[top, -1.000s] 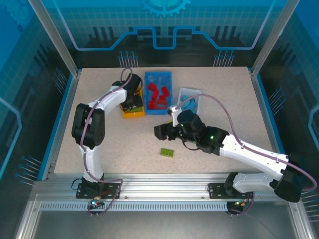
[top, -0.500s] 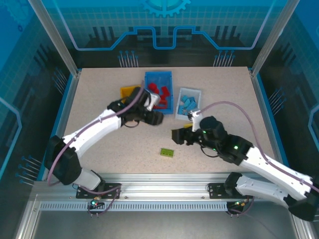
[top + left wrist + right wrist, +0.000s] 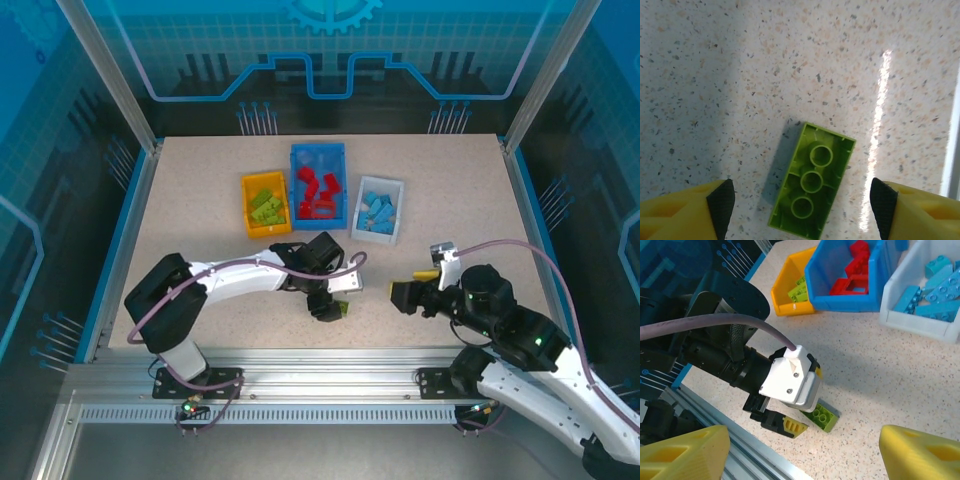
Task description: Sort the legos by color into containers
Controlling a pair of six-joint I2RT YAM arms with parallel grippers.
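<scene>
While the left gripper (image 3: 802, 202) hangs low over the table (image 3: 450, 200), its jaws stand wide apart and empty. One black pad (image 3: 722, 200) sits on each side of the last loose lego, touching nothing.

- **Item:** lime green brick (image 3: 812, 186), near the table's front edge, well apart from the bins.
- **Attitude:** flat, hollow underside up, three tubes showing, studs down.
- **Long axis:** in the left wrist view it runs from near end to far end, leaning a little to the right. It is nearly square to the line on which the jaws close.
- **Step, as judged:** picking this brick. A slight wrist turn would set the pads flat on the long walls. Then come straight down, close across the narrow width, and lift clear before carrying.
- **Destination, as judged:** yellow-orange bin (image 3: 247, 205), which holds green bricks. Beside it, the blue bin (image 3: 295, 185) holds red and the white bin (image 3: 398, 215) light blue.
- **Right gripper** (image 3: 805, 450)**:** jaws apart, empty, off to the right of the brick.
</scene>
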